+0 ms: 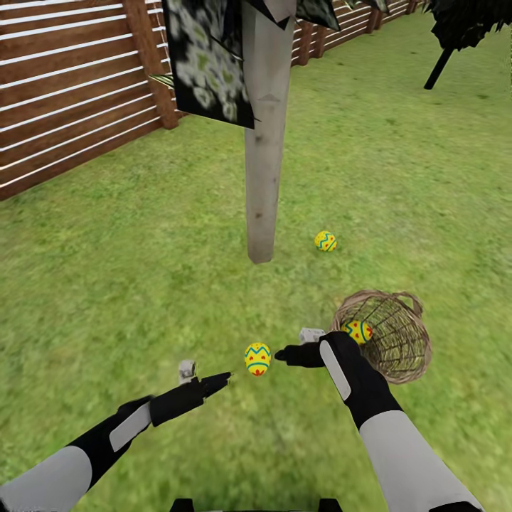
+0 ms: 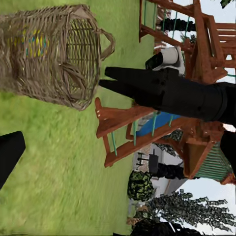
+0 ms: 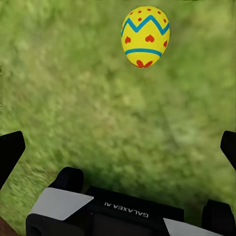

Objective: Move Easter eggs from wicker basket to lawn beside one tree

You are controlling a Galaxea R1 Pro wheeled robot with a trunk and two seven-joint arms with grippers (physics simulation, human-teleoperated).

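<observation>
Your right gripper gapes empty | left gripper state unclear | Easter egg between them | wicker basket upright beside your right arm | tree trunk ahead

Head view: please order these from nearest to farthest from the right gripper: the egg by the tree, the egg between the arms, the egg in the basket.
1. Egg between the arms, just left of the right gripper.
2. Egg in the wicker basket, to its right.
3. Egg by the tree, farther ahead on the lawn.

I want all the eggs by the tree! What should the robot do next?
Probably reach the right hand into the upright wicker basket for the egg still inside. One egg lies by the tree trunk, another on the grass between the hands.
</observation>
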